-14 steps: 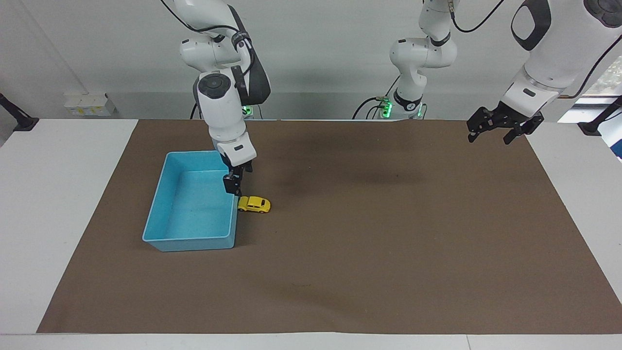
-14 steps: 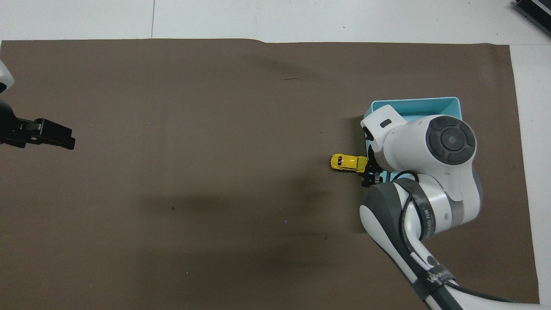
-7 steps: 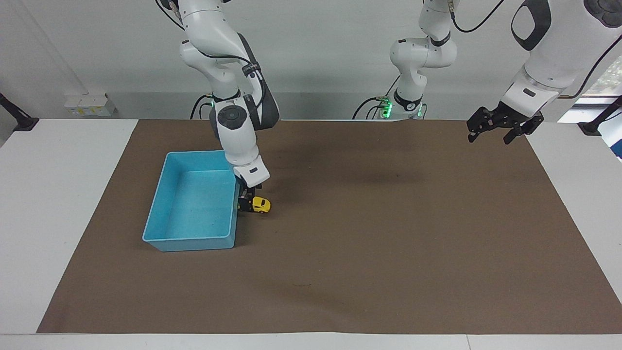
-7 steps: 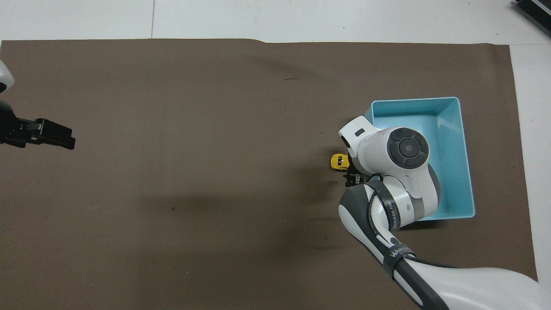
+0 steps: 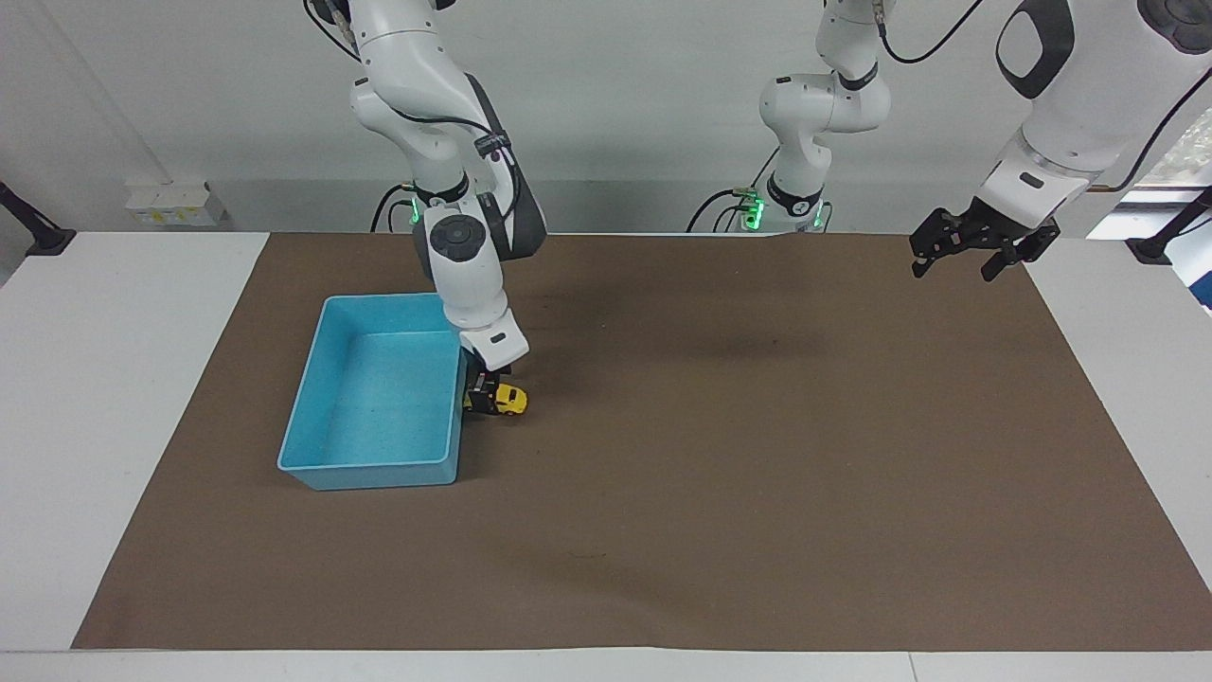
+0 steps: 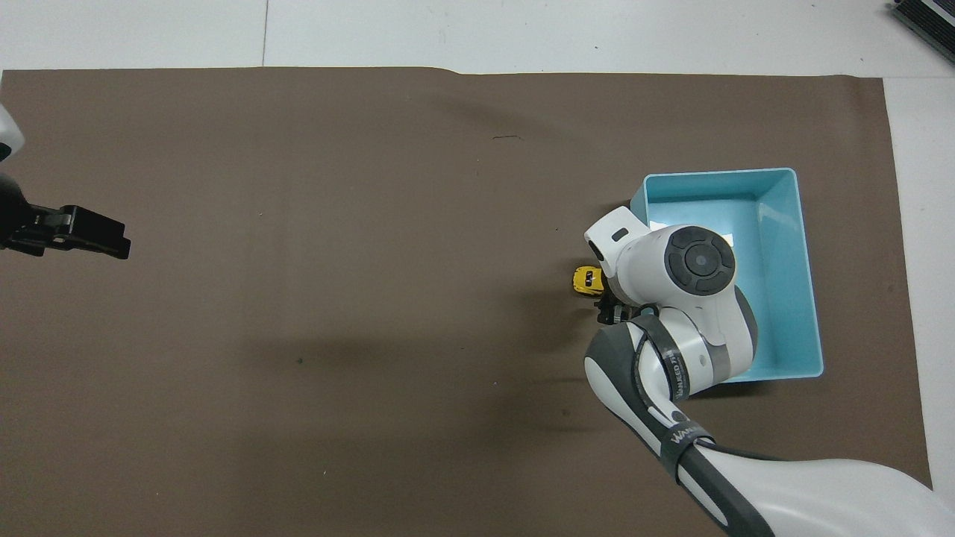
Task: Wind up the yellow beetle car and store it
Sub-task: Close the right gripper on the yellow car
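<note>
right gripper (image 5: 488, 395) down at yellow beetle car (image 5: 511, 400), finger spacing unreadable | car on mat, at bin's (image 5: 327, 471) 3 o'clock (facing view); left gripper (image 5: 980, 248) waits, fingers apart

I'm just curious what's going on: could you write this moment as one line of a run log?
right gripper: down at yellow beetle car on mat beside blue bin | car: not in bin | left gripper: waiting, raised

The yellow beetle car (image 5: 509, 400) sits on the mat (image 5: 720, 474), just beside the bin (image 5: 327, 379), toward the right arm's end. The right gripper (image 5: 485, 396) is down at the car; the left gripper (image 5: 980, 248) waits over the mat's edge at the left arm's end.
</note>
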Controlling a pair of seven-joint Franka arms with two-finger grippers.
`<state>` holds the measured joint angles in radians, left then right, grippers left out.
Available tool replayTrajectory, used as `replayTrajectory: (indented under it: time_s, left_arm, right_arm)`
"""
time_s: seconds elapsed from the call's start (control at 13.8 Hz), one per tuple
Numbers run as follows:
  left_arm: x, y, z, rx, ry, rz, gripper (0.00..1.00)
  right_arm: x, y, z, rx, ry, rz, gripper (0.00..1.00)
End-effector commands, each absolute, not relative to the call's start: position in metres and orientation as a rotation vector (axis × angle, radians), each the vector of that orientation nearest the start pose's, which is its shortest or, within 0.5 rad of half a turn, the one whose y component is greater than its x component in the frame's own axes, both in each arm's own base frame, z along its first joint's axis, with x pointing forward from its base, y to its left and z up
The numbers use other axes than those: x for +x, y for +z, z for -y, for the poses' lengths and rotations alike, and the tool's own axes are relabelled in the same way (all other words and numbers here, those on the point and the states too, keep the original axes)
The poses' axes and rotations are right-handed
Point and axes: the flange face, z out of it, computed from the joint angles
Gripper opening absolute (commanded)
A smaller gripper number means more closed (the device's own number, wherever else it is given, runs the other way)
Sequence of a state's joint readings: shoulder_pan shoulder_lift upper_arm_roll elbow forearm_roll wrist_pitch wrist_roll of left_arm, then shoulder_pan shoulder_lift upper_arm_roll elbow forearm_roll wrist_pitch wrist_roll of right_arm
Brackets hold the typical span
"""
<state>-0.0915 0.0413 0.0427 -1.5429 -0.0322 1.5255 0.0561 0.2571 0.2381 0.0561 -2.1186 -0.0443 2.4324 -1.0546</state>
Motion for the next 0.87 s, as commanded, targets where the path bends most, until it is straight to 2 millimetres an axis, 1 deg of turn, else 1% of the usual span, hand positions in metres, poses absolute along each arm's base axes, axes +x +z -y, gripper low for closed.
replayTrajectory:
  time_s: [0.0,0.07,0.14,0.22,0.29,0.43,0.58,0.72,0.8]
  left_arm:
    - [0.555,0.614,0.029,-3.159,0.097,-0.154,1.00]
    - [0.555,0.613,0.029,-3.159,0.099,-0.153,1.00]
    - [0.555,0.614,0.029,-3.159,0.097,-0.154,1.00]
    - [0.555,0.614,0.029,-3.159,0.097,-0.154,1.00]
    - [0.555,0.614,0.029,-3.159,0.097,-0.154,1.00]
    - [0.555,0.614,0.029,-3.159,0.097,-0.154,1.00]
    - [0.555,0.614,0.028,-3.159,0.097,-0.149,1.00]
    - [0.555,0.614,0.029,-3.159,0.097,-0.154,1.00]
    - [0.555,0.614,0.029,-3.159,0.097,-0.154,1.00]
  right_arm:
    - [0.552,0.302,-0.174,-2.409,-0.112,2.116,0.57]
    - [0.552,0.302,-0.174,-2.409,-0.112,2.116,0.30]
    - [0.552,0.302,-0.175,-2.417,-0.112,2.106,0.15]
    - [0.554,0.303,-0.176,-2.418,-0.120,2.106,0.11]
    - [0.557,0.303,-0.177,-2.422,-0.125,2.103,0.10]
    - [0.563,0.308,-0.186,-2.437,-0.178,2.094,0.06]
    - [0.574,0.319,-0.201,-2.439,-0.228,2.100,0.05]
    - [0.573,0.329,-0.227,-2.452,-0.260,2.075,0.04]
    - [0.572,0.336,-0.233,-2.471,-0.274,2.054,0.02]
